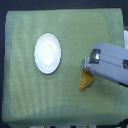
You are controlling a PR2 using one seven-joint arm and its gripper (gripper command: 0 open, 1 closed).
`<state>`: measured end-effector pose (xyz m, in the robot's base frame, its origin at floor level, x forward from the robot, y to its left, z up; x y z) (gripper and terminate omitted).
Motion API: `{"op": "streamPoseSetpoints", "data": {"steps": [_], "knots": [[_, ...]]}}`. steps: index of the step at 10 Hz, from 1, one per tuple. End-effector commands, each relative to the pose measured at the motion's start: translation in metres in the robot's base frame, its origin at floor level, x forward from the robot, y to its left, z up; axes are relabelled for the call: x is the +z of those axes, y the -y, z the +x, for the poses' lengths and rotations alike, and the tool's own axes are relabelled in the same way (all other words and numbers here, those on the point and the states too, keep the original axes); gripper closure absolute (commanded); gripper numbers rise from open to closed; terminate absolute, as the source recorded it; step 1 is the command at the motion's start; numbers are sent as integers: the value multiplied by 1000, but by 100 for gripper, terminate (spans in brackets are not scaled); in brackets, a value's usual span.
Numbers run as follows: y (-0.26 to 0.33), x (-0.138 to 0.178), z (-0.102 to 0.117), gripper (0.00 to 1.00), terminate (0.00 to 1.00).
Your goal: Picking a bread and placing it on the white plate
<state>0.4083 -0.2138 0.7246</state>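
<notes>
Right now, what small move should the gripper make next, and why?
Probably close on the bread. The gripper sits at the pastry's upper end, and the white plate, toward the exterior view's left, holds nothing. Whether the jaws already grip it cannot be told.

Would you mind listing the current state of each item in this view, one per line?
bread: lying on the green cloth, not on the plate, partly covered by the gripper above it.
white plate: empty, flat on the cloth, apart from the bread, toward the exterior view's left.
gripper: at the bread's upper end; open or shut cannot be told.
green cloth: spread flat under everything.
</notes>
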Motion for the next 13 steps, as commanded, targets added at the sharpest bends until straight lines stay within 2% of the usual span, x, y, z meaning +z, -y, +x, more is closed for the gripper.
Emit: {"op": "streamPoseSetpoints", "data": {"steps": [1,3,5,6,8,9,11,13], "knots": [[-4,71,28,100,0],[-9,109,47,100,0],[-21,130,63,100,0],[-42,148,84,100,0],[-82,163,107,100,0],[-112,166,119,100,0],[-172,160,124,100,0],[-206,155,127,100,0]]}}
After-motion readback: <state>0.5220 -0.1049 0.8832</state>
